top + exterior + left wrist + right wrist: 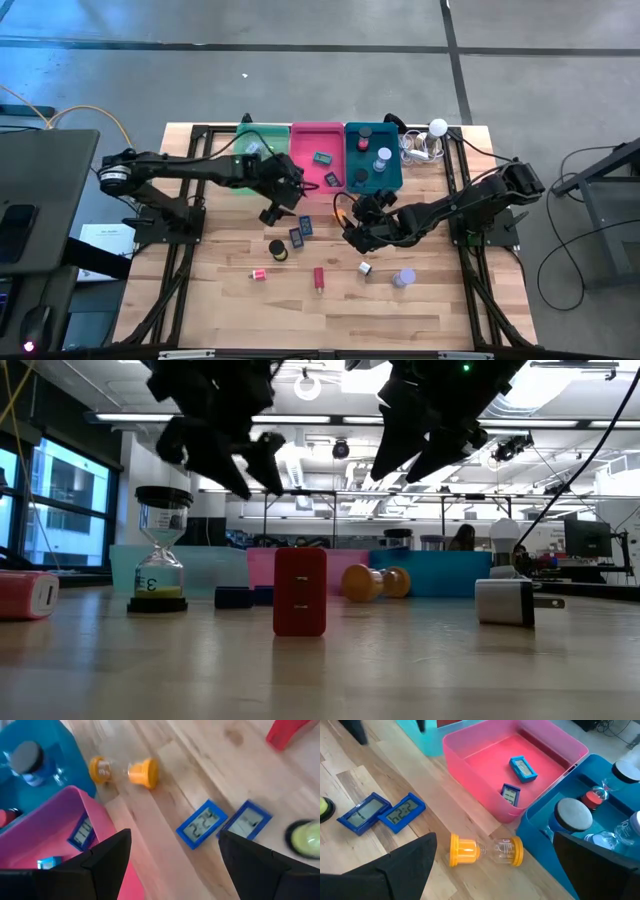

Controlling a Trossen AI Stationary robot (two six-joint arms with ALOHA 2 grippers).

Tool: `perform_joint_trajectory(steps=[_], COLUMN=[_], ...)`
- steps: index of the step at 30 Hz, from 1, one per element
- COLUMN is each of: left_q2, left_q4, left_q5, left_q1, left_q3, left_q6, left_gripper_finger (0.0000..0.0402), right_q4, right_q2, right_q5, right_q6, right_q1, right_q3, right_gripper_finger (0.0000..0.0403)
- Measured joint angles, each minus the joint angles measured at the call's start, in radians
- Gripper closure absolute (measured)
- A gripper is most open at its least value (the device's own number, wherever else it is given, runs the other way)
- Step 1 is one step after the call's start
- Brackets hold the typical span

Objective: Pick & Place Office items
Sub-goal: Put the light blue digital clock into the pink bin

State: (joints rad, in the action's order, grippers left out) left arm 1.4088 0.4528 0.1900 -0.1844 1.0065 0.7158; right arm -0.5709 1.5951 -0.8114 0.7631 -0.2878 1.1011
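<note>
My left gripper (pixel 272 213) hangs open above the table just in front of the pink tray (pixel 317 160); its wrist view looks down on two blue clip-like clocks (pixel 202 824) (pixel 247 820) lying flat on the wood. My right gripper (pixel 352 232) is open too, hovering over an orange hourglass (pixel 485 851) that lies on its side in front of the teal tray (pixel 560 827). Farther toward the near edge are a black-capped hourglass (pixel 160 550) standing upright, a red block (pixel 300 592), a white charger (pixel 508 600) and a lavender cylinder (pixel 403 278).
Green (pixel 255 150), pink and teal (pixel 372 160) trays stand side by side along the far edge; the pink tray holds two blue clocks (pixel 522 768), and the teal one holds hourglasses and dark-capped items. A white ball with cables (pixel 437 127) sits at the far right. A small red item (pixel 260 275) lies near the front.
</note>
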Motion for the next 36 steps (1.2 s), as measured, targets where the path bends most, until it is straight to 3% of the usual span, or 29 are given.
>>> perform_joint_trajectory(steps=[20, 36], left_q2=[0.220, 0.270], left_q4=[-0.117, -0.155], left_q5=[-0.014, -0.038], left_q1=[0.053, 0.059], left_q3=[-0.002, -0.003], left_q6=[0.188, 0.265], left_gripper_finger=[0.0108, 0.0108], right_q4=[-0.009, -0.007], right_q2=[0.000, 0.000], right_q5=[-0.001, 0.000], right_q6=[-0.001, 0.000], right_q1=[0.000, 0.000], right_q3=[0.000, 0.000], right_gripper_finger=[0.0014, 0.0014])
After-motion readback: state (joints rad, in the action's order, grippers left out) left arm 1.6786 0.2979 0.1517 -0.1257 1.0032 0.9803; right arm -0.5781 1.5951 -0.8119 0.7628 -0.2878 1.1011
